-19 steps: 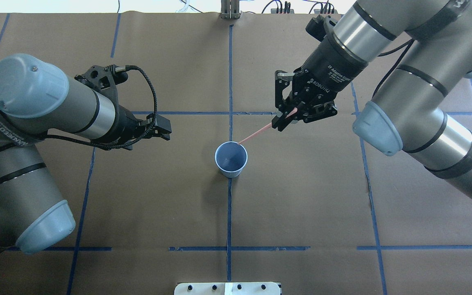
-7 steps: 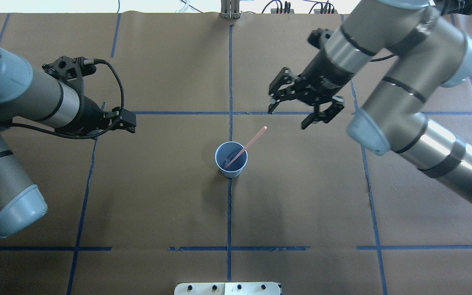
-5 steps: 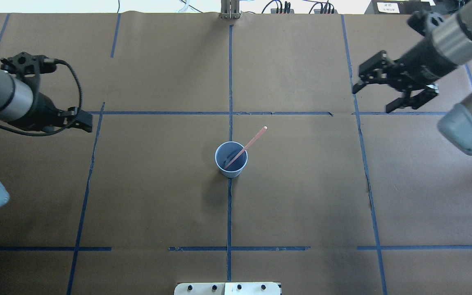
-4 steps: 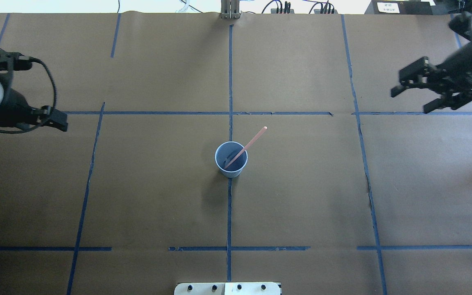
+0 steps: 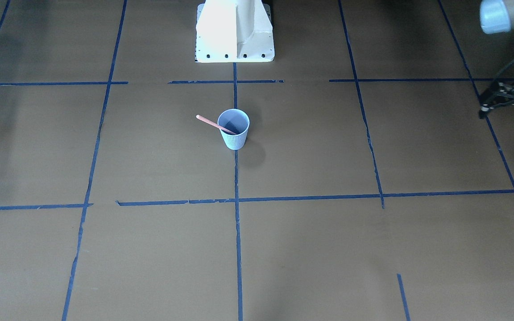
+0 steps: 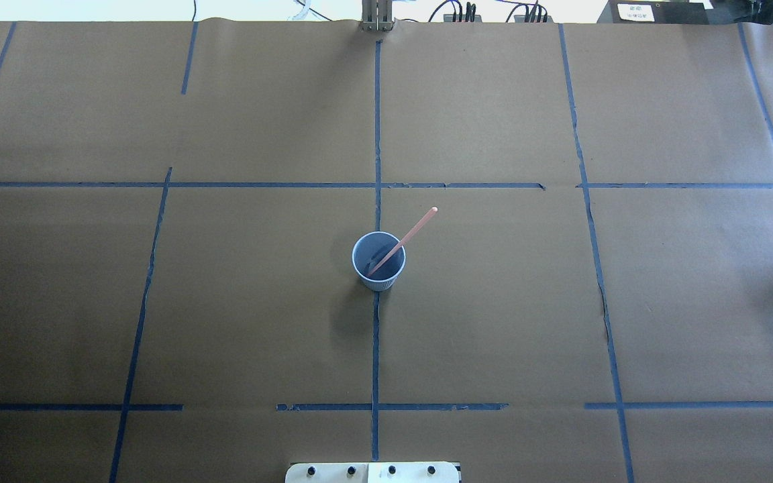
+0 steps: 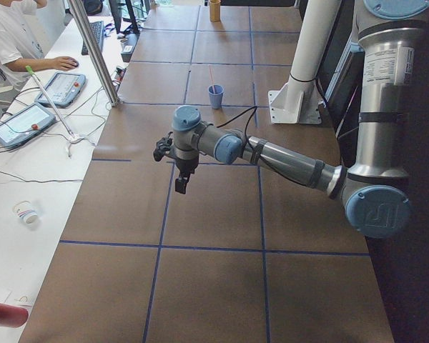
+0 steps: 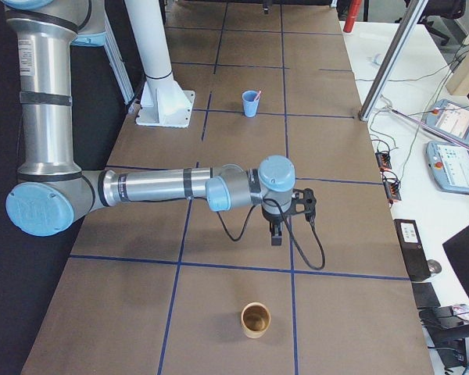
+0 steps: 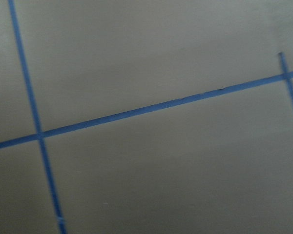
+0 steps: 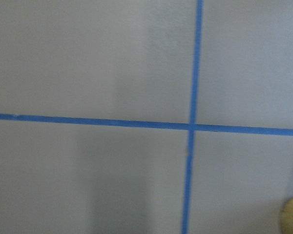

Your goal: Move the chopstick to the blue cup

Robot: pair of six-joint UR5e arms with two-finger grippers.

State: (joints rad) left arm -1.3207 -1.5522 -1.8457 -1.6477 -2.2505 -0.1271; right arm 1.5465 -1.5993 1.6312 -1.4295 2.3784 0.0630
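The blue cup (image 6: pixel 378 265) stands upright at the table's middle, on a blue tape line. It also shows in the front view (image 5: pixel 234 131). One pinkish chopstick (image 6: pixel 413 231) leans in it, lower end inside, upper end sticking out over the rim; it also shows in the front view (image 5: pixel 210 122). Neither gripper is in the overhead view. My left gripper (image 7: pixel 179 187) hangs over the table's left end, far from the cup. My right gripper (image 8: pixel 276 238) hangs over the right end. Both are open. Both wrist views show paper and tape, and the right one also the edge of a tan cup.
A tan cup (image 8: pixel 255 319) stands near the table's right end, close below my right gripper. The white robot base (image 5: pixel 234 31) is behind the blue cup. The black end of my left arm (image 5: pixel 507 96) shows at the front view's right edge. Side benches hold tablets and cables.
The right gripper opened and let go of the chopstick, which now leans in the cup. Both arms swung outward and left the overhead view.
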